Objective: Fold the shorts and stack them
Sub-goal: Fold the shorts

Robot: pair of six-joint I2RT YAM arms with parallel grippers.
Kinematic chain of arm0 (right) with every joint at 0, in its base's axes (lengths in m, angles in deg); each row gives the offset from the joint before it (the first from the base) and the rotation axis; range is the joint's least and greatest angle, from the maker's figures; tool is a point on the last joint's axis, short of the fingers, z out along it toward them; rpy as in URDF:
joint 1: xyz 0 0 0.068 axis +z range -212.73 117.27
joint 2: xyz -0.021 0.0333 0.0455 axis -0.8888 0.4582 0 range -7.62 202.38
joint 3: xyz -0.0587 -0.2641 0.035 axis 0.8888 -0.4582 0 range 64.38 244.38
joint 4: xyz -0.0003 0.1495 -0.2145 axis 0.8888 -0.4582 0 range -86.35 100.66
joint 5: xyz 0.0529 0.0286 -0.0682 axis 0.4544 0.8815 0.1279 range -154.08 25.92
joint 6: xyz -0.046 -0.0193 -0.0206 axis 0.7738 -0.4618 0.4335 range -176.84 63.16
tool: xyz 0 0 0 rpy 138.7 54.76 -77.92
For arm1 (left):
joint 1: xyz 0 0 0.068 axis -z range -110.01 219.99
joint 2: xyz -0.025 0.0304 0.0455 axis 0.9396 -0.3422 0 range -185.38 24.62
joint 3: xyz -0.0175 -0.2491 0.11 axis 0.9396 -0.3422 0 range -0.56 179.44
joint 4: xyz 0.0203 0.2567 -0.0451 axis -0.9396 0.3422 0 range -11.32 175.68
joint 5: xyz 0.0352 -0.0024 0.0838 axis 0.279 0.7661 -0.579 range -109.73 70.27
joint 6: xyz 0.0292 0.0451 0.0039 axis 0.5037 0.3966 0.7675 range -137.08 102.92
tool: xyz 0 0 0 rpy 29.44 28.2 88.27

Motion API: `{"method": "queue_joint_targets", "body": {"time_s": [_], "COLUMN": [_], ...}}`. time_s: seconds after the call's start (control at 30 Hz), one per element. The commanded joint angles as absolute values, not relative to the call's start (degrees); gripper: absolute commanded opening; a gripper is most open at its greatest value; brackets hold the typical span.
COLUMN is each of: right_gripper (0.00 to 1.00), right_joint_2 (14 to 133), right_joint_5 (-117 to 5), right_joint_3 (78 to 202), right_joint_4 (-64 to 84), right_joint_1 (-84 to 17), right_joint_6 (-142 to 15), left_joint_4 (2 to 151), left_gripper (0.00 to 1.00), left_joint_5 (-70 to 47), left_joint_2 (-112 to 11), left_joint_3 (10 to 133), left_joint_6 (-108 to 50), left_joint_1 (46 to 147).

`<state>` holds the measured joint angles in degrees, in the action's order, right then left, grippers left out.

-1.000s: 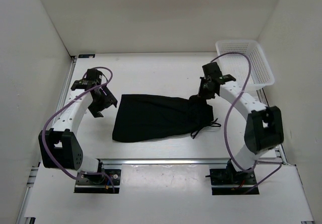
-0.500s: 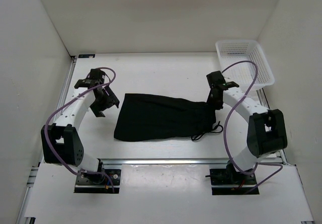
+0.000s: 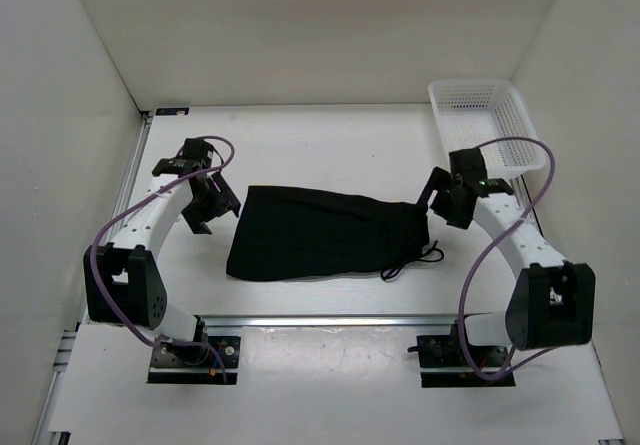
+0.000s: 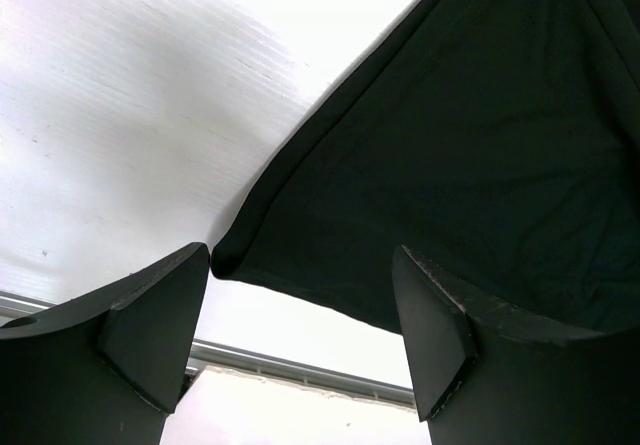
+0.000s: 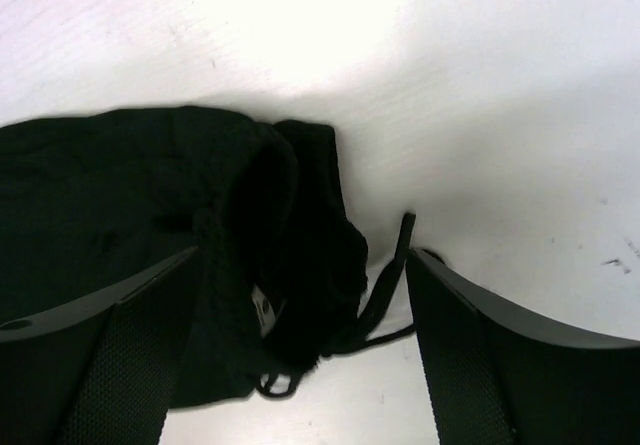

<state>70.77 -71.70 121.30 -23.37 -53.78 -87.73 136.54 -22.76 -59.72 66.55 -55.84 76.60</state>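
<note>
The right arm has swung out to the right, off the waist end it was hanging over a second ago, and the cloth there now lies bunched; the left arm has hardly shifted. The shorts (image 3: 325, 233) lie as a dark folded slab in the middle of the counter (image 3: 320, 150), long axis running left to right between the two arms. The drawstring (image 3: 415, 262) trails off the right near corner. The right fingers (image 3: 445, 201) hover just beside that waist end, spread apart and holding nothing, the bunched waistband lying ahead of them in the wrist view. The left fingers (image 3: 210, 213) sit just off the opposite short edge, also apart and empty, with the near left corner framed between them. Each arm is bent low and angled inward; neither looks clearly nearer.
</note>
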Motion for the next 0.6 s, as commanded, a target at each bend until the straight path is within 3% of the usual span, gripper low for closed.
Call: {"method": "queue_joint_targets", "body": {"time_s": [0.0, 0.2, 0.4, 0.47, 0.57], "right_gripper": [0.90, 0.94, 0.94, 0.80, 0.75], "right_joint_2": [68.8, 69.5, 73.7, 74.3, 72.9], "right_joint_5": [-58.3, -46.4, -46.8, -48.2, -47.5], "right_joint_3": [115.7, 108.3, 103.9, 103.0, 103.0], "right_joint_4": [-21.9, -14.7, -10.4, -9.2, -9.2], "right_joint_1": [-56.2, -59.2, -61.1, -61.1, -61.7], "right_joint_6": [-85.5, -87.0, -89.4, -90.0, -90.0], "left_joint_4": [135.0, 135.0, 135.0, 135.0, 135.0], "left_gripper": [0.85, 0.85, 0.85, 0.85, 0.85], "left_joint_5": [-22.8, -22.8, -23.3, -23.3, -23.3], "left_joint_2": [-59.9, -60.5, -59.9, -59.9, -59.9], "left_joint_3": [66.1, 65.6, 65.6, 65.1, 65.1], "left_joint_6": [-55.3, -55.3, -55.3, -55.3, -55.3], "left_joint_1": [77.1, 77.7, 77.7, 77.7, 77.7]}}
